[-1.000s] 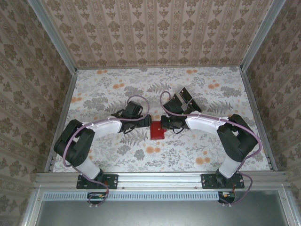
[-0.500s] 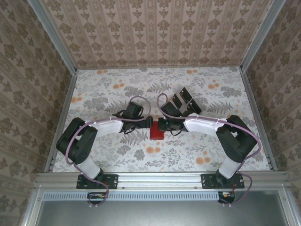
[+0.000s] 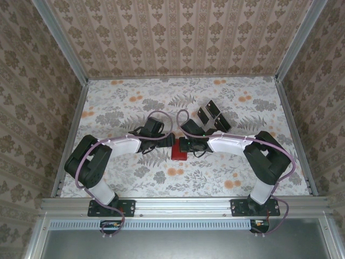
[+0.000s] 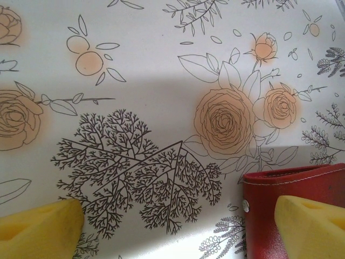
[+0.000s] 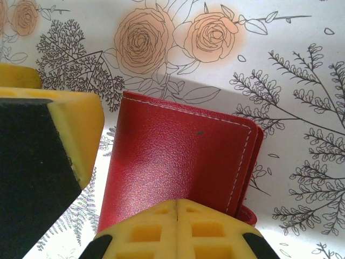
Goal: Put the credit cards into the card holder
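Observation:
The red card holder (image 3: pixel 179 150) lies closed on the flowered table between my two grippers. In the right wrist view the card holder (image 5: pixel 178 154) has its stitched cover up, and my right gripper (image 5: pixel 178 216) is shut, fingertips pressed together over its near edge with nothing between them. My left gripper (image 4: pixel 178 218) is open wide; its right finger (image 4: pixel 310 226) hangs over the card holder (image 4: pixel 264 216) beside the small snap, and its left finger (image 4: pixel 38 229) is over bare table. Black credit cards (image 3: pixel 213 116) lie in a loose cluster behind my right gripper (image 3: pixel 183 144). My left gripper (image 3: pixel 168 141) sits just left of the holder.
Patterned walls and a metal frame (image 3: pixel 73 129) close in the table on three sides. The left gripper's yellow and black finger (image 5: pixel 51 140) stands close to the holder's left edge in the right wrist view.
My right gripper has slid left, further over the card holder. The left arm has shifted slightly right. The holder has shifted slightly left.

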Controlling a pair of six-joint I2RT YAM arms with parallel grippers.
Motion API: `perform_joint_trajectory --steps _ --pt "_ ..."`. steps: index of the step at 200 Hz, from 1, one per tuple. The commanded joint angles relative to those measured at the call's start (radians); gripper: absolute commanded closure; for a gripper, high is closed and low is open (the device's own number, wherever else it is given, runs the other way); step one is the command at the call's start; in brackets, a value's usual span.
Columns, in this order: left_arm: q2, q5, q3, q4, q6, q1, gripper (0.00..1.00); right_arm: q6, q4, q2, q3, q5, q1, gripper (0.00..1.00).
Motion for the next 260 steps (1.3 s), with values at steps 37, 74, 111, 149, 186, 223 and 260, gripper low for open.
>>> perform_joint_trajectory --steps 37,74,111,149,186,223,260 --pt "0.037 0.020 -0.019 0.017 -0.004 -0.004 0.07 0.001 0.007 0.031 0.046 0.020 0.011 1.00" --pt "0.041 0.020 -0.021 0.021 -0.007 -0.005 0.08 0.001 0.003 0.046 0.046 0.017 0.020 1.00" --pt "0.042 0.022 -0.024 0.023 -0.008 -0.003 0.08 0.007 0.008 0.056 0.030 0.015 0.026 1.00" --pt "0.051 0.024 -0.025 0.028 -0.010 -0.004 0.08 0.006 0.006 0.063 0.040 0.017 0.035 1.00" --pt "0.056 0.027 -0.029 0.033 -0.012 -0.005 0.08 -0.001 -0.006 0.040 0.059 0.041 0.034 1.00" --pt "0.059 0.029 -0.031 0.041 -0.015 -0.005 0.09 -0.011 -0.018 0.051 0.082 0.037 0.036 1.00" --pt "0.062 0.030 -0.034 0.046 -0.017 -0.005 0.09 -0.006 -0.012 0.070 0.078 0.027 0.042 1.00"
